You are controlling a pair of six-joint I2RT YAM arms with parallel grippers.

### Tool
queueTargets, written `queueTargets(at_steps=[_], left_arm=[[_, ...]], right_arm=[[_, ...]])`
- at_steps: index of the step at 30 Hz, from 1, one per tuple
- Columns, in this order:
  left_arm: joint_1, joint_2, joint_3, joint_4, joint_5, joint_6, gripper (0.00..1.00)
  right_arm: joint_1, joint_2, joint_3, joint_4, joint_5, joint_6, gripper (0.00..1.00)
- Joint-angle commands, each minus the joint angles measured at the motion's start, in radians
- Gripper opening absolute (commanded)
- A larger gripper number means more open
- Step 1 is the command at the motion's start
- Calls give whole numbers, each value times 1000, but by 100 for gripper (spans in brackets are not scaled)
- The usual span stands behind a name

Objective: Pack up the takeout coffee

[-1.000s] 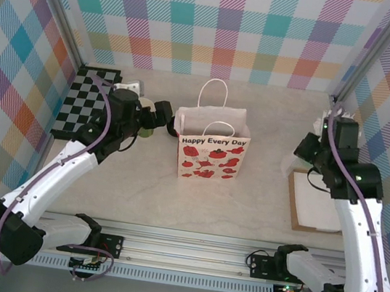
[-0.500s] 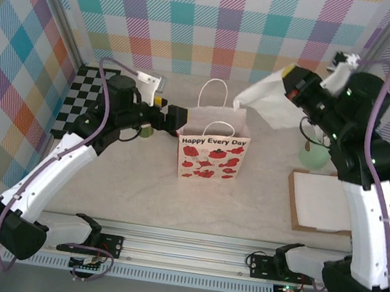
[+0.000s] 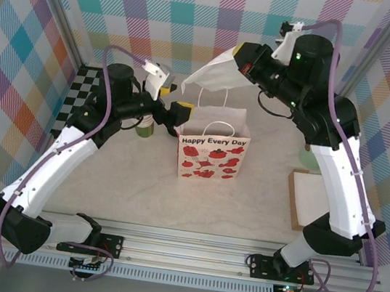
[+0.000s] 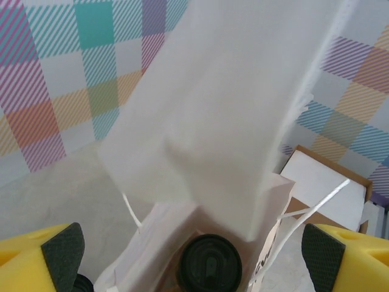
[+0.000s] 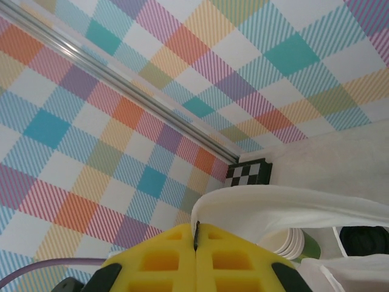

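Left jaws (image 4: pixel 193 255) are spread wide, yellow fingers far out to either side, black pads (image 4: pixel 62 252) bare, gripping nothing. Straight below the gap between them sits the takeout coffee (image 4: pixel 209 266). Its round black lid faces up from deep inside the paper gift bag (image 3: pixel 212 156), so the cup is down in the bag and well clear of both fingers. The cup's body is hidden by the bag walls; the lid is all I can make out. The bag stands upright on the table (image 3: pixel 272 121), mouth open, with its white string handles rising just under the left jaws.

Up on the other side, the right jaws (image 5: pixel 196 234) are pressed together, pinching one edge of a white napkin (image 5: pixel 292 210). The napkin trails away from those jaws and hangs in the air above the bag's mouth, between the two arms. From the left wrist it drapes right across the view, just ahead of the open jaws and over the lid. I can't tell whether its lower corner touches the bag's rim.

Below the right jaws, past the napkin, a stack of lidless cream-and-green cups (image 5: pixel 285 242) stands just beside the bag. A black-and-white checkered mat (image 3: pixel 81 96) lies beyond it. Out past the left jaws' right finger is a brown tray (image 4: pixel 331 167) holding something flat and white. A mint cup (image 3: pixel 312 158) stands near that tray, partly behind the right arm.
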Motion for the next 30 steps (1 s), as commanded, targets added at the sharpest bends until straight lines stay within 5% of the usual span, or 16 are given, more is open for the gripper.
queueTargets(at_steps=[1, 5, 14, 17, 21, 24, 30], left_arm=[[15, -2, 61, 39, 8, 101, 93], [17, 19, 112, -24, 1, 179, 91], [16, 141, 265, -129, 222, 255, 80], [12, 173, 319, -164, 270, 269, 70], [1, 183, 364, -195, 258, 297, 37], [1, 171, 383, -234, 258, 325, 23], [1, 171, 398, -374, 249, 401, 16]], right_arm=[[21, 22, 35, -52, 37, 57, 0], [24, 27, 35, -99, 60, 104, 0], [38, 38, 72, -123, 29, 164, 0], [43, 32, 74, -128, 24, 170, 0], [52, 23, 78, -138, 21, 177, 0], [54, 12, 77, -164, 35, 187, 0], [54, -36, -49, -197, 84, 194, 0]])
